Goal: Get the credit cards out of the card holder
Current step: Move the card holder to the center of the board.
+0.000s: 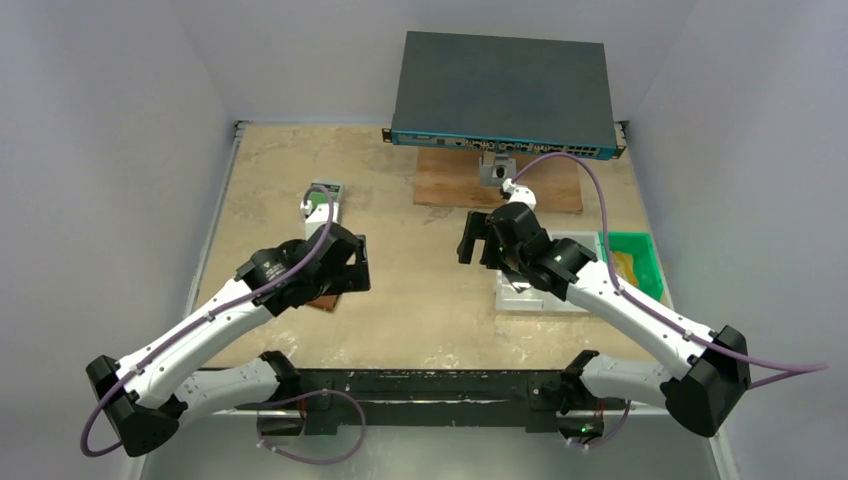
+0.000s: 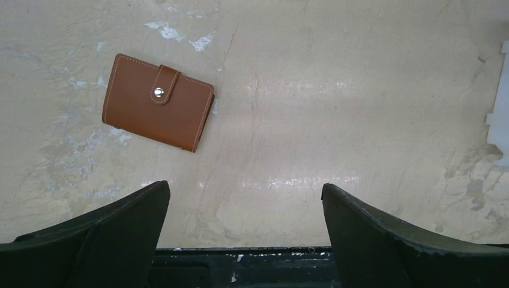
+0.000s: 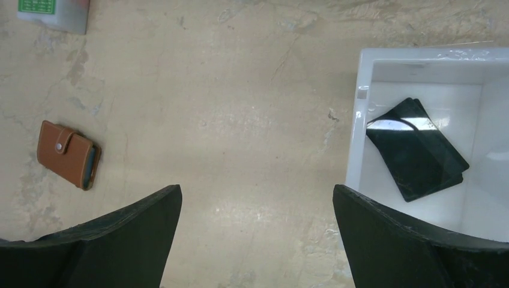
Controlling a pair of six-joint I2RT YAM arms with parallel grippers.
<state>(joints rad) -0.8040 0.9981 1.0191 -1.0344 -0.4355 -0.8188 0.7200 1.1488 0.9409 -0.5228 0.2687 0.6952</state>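
The brown leather card holder (image 2: 157, 102) lies flat on the table with its tab snapped shut. In the right wrist view the card holder (image 3: 67, 154) sits far left, a grey-blue edge showing. From above only a corner of it (image 1: 322, 303) peeks out under the left arm. Two black credit cards (image 3: 417, 157) lie overlapped in the white tray (image 3: 359, 120). My left gripper (image 2: 246, 192) hovers open, nearer than the holder and to its right, holding nothing. My right gripper (image 3: 257, 192) is open and empty over bare table beside the tray's left wall.
A green-and-white box (image 1: 322, 197) lies behind the left arm. The white tray (image 1: 510, 300) and a green bin (image 1: 635, 262) sit on the right. A dark network switch (image 1: 500, 90) stands on a wooden board (image 1: 450, 180) at the back.
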